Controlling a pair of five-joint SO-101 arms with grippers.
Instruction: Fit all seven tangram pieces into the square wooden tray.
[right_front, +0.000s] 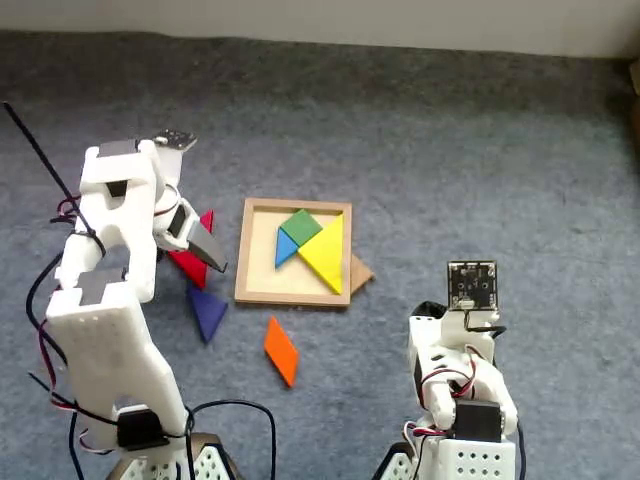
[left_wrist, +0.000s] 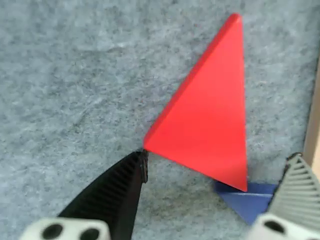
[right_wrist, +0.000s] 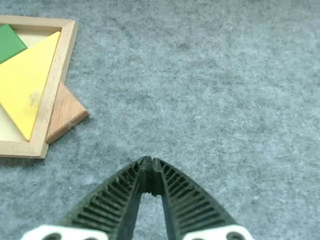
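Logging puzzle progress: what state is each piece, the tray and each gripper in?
Tray: partly filled.
Yellow triangle: in tray.
Green square: in tray.
Light blue triangle: in tray.
Red triangle: on carpet, outside.
Dark blue triangle: on carpet, outside.
Orange parallelogram: on carpet, outside.
Brown piece: outside, at tray's edge.
Left gripper: open.
Right gripper: shut, empty.

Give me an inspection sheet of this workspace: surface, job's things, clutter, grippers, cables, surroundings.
Surface: grey carpet.
Job's things: wooden tray holds green piece, light blue piece, yellow triangle; brown piece against its outer edge; red triangle, dark blue triangle, orange piece lie outside.
Clutter: nothing seen.
Grippers: left gripper open astride the red triangle; right gripper shut over bare carpet.
Cables: black cable loops by the left arm's base.
Surroundings: pale strip beyond the carpet.
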